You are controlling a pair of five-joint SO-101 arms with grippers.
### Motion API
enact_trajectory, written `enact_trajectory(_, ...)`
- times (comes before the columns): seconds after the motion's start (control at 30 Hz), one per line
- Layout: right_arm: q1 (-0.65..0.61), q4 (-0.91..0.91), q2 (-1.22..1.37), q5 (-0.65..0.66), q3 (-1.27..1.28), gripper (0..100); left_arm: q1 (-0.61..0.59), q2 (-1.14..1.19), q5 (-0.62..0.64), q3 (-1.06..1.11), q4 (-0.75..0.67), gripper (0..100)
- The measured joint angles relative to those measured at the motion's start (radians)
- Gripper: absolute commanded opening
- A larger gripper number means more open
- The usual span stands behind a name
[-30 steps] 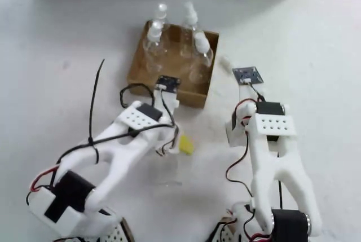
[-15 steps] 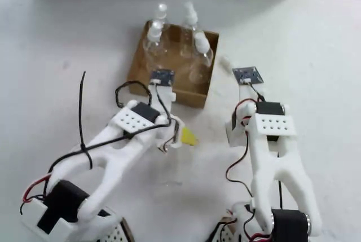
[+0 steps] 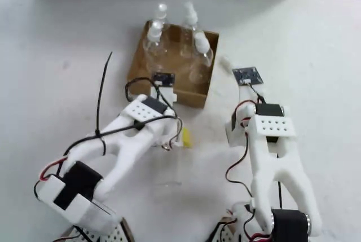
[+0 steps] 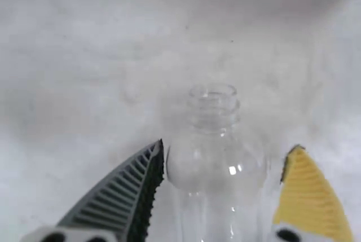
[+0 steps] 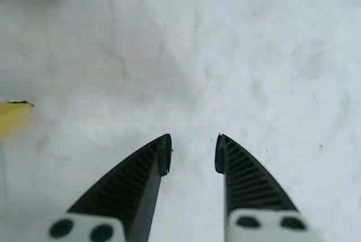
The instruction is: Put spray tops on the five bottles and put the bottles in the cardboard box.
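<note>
a: where's the last bottle?
b: the bare bottle (image 4: pixel 214 157) is just near of the cardboard box (image 3: pixel 137 67), between the two arms, its threaded neck open. the left jaws are open around it at the shoulder: the grey one touches it, the yellow one is a little way off the other side. i cannot tell whether it stands or lies on the bench (image 3: pixel 67 39).
a: and the right arm (image 3: pixel 271 152)?
b: it's to the right of the bottle. the right jaws are slightly spread over bare bench, with nothing between them.
a: what makes the capping go well?
b: i'd hold the left grip steady and low, leaving the neck free. the right arm should take the top by its head, drop the tube straight into the neck and seat it squarely. clear plastic looks slick and could twist in the grip.
a: counts?
b: five bottles: four capped bottles (image 3: pixel 153 42) upright in the box, and one bare. four spray tops are fitted. a small white piece (image 3: pixel 224 61) on the bench just right of the box may be the fifth. one box, two arms.
</note>
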Motion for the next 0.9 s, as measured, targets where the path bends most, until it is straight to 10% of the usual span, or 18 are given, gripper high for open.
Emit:
enact_trajectory(0.07, 0.0, 0.0, 0.0, 0.0, 0.0, 10.5, 0.0, 0.0, 0.003, 0.0, 0.0, 1)
enact_trajectory(0.9, 0.095, -0.028, 0.002, 0.021, -0.043, 10.9, -0.175, -0.095, -0.284, 0.094, -0.129, 2)
